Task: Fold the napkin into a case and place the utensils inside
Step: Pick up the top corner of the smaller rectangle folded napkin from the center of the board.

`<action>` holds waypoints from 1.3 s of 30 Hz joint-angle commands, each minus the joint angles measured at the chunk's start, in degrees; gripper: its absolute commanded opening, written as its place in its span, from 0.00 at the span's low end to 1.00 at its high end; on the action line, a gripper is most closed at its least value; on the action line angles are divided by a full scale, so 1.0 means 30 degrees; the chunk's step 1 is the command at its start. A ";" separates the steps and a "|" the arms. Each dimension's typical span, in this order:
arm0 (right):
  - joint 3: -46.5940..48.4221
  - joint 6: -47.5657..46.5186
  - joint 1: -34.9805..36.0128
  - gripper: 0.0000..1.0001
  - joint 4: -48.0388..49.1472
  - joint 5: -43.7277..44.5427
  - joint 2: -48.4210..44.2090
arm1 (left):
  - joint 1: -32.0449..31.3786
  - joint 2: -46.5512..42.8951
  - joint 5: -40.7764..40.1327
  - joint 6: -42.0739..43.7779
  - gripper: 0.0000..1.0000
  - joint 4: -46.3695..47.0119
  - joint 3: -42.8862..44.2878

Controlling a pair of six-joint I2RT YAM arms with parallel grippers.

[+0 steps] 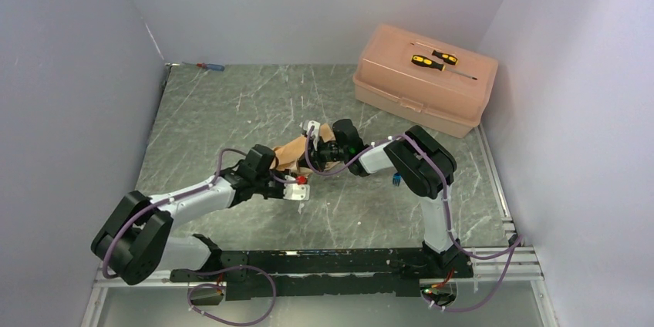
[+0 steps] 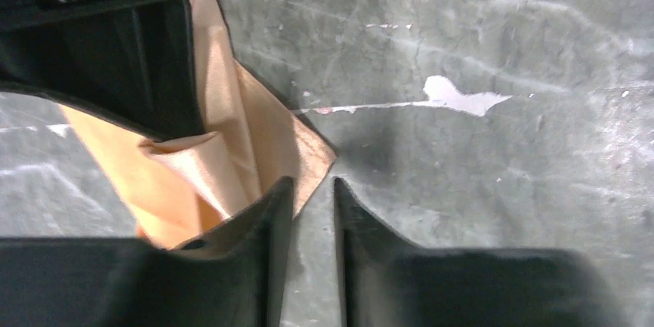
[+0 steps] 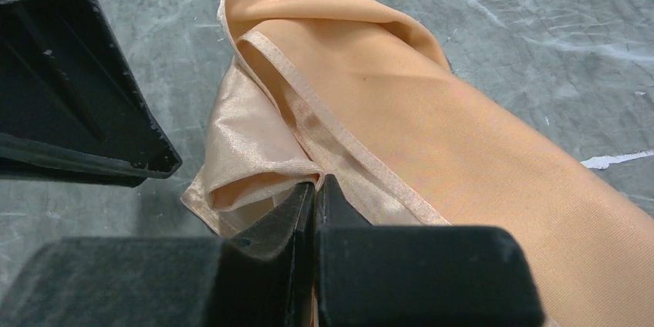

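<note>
- From above, the napkin (image 1: 288, 154) lies mostly hidden beneath both wrists; only a peach patch shows.
- In the right wrist view it runs off the right and bottom edges, and its fold disappears between the right fingers (image 3: 293, 211).
- The left fingers (image 2: 262, 242) are blurred and cut off below.
- A small blue thing (image 1: 396, 180) beside the right arm is too small to tell.
</note>
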 commanded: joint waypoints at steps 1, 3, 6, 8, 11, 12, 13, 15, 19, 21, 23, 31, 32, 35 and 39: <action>0.0269 -0.0174 -0.0096 0.00 0.0603 -0.0041 -0.0400 | -0.0271 0.1077 -0.0041 -0.2247 0.39 0.0069 0.0872; 0.0256 -0.0043 -0.0093 0.00 0.0725 -0.0016 -0.0332 | -0.0538 0.2107 -0.0112 -0.3053 0.41 0.0014 0.1322; 0.0186 0.0082 -0.0084 0.00 0.0880 -0.0073 -0.0366 | -0.0729 0.2945 -0.0298 -0.2181 0.44 0.0976 0.0949; 0.0080 0.0184 -0.0103 0.00 0.0991 -0.0124 -0.0442 | -0.0749 0.3523 -0.0833 -0.1318 0.45 0.1599 0.0658; -0.0050 0.0315 -0.0099 0.00 0.1196 -0.0188 -0.0558 | -0.0718 0.3994 -0.1746 -0.0701 0.45 0.2106 0.0594; -0.0065 0.0380 -0.0117 0.00 0.1252 -0.0216 -0.0569 | -0.0731 0.4000 -0.1974 -0.0495 0.45 0.2418 0.0429; -0.0074 0.0454 -0.0116 0.00 0.1349 -0.0249 -0.0578 | -0.0728 0.4041 -0.2116 -0.0278 0.45 0.2859 0.0311; -0.0068 0.0600 -0.0103 0.00 0.1452 -0.0328 -0.0521 | -0.0755 0.4123 -0.2290 -0.0015 0.45 0.3353 0.0145; -0.0053 0.0823 -0.0099 0.00 0.1508 -0.0483 -0.0415 | -0.0754 0.4431 -0.2857 0.0372 0.45 0.3861 -0.0010; -0.0096 0.0839 -0.0113 0.00 0.1500 -0.0506 -0.0432 | -0.0745 0.4500 -0.3180 0.0507 0.44 0.4039 -0.0072; -0.0054 0.0836 -0.0096 0.00 0.1436 -0.0514 -0.0432 | -0.0757 0.4574 -0.3498 0.0445 0.41 0.3975 0.0073; 0.0092 0.0706 -0.0092 0.00 0.1103 -0.0587 -0.0346 | -0.0746 0.4336 -0.3610 -0.0234 0.05 0.2924 0.0633; 0.0106 0.0619 -0.0098 0.00 0.0988 -0.0588 -0.0356 | -0.0745 0.4328 -0.3577 -0.0312 0.03 0.2890 0.0652; 0.0085 0.0544 -0.0102 0.00 0.0937 -0.0549 -0.0381 | -0.0756 0.4260 -0.3459 -0.0762 0.03 0.2612 0.0947; 0.0112 0.0420 -0.0105 0.00 0.0759 -0.0565 -0.0319 | -0.0790 0.3990 -0.3403 -0.1366 0.03 0.2304 0.1330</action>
